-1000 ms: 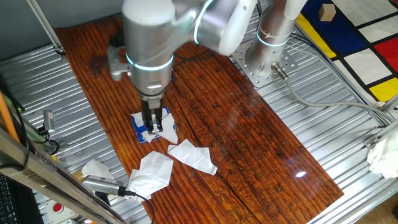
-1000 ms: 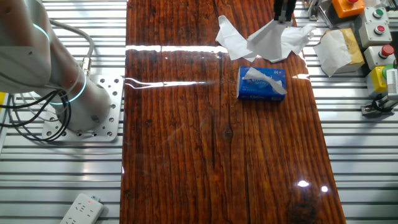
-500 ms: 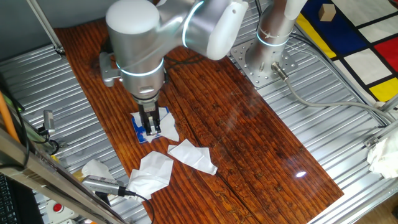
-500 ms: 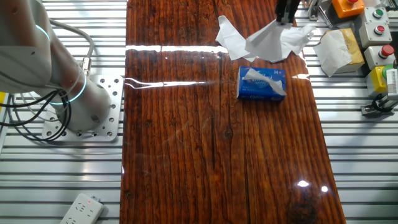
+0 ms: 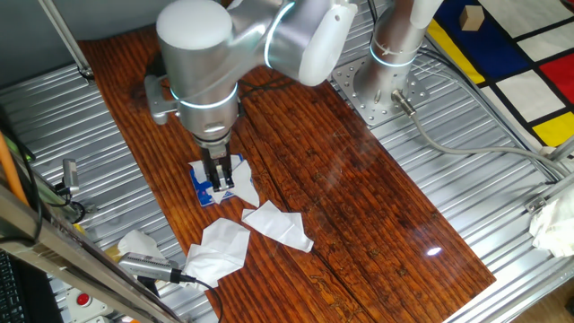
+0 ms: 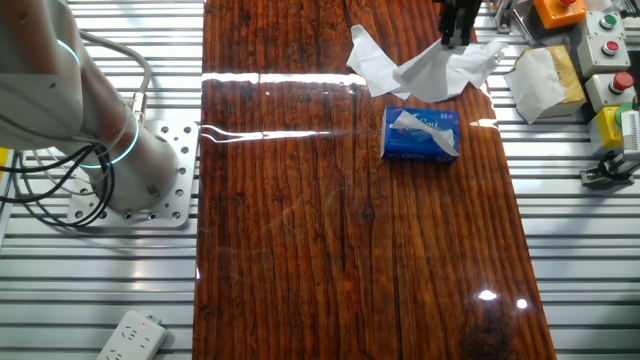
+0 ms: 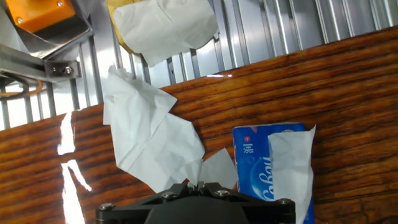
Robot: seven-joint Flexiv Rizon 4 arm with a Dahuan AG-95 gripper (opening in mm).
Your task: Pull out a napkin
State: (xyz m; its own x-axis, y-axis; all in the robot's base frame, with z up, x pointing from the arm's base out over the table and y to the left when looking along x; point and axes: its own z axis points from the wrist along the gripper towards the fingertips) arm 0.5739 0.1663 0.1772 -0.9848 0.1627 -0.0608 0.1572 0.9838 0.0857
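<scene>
My gripper [image 5: 219,188] is shut on a thin white napkin [image 5: 242,190] that hangs from the fingertips well above the table. In the other fixed view the gripper [image 6: 456,40] is at the top edge with the napkin [image 6: 437,62] drooping below it. In the hand view the gripper [image 7: 199,184] pinches a corner of the napkin [image 7: 219,169]. The small blue tissue pack [image 6: 410,145] lies on the wooden table, close beside the gripper, and shows in the hand view [image 7: 255,155]. Another white sheet [image 6: 425,125] sticks out of its slot.
Two flat white tissues [image 5: 280,224] [image 5: 220,247] lie on the wood near the pack. A crumpled tissue on a yellow box [image 6: 545,80] and button boxes [image 6: 610,50] stand on the metal rails beside the table. The robot base [image 6: 130,170] is on the opposite side.
The arm shifted slightly to the left and back. The napkin in the gripper changed shape a little. The pack has not moved.
</scene>
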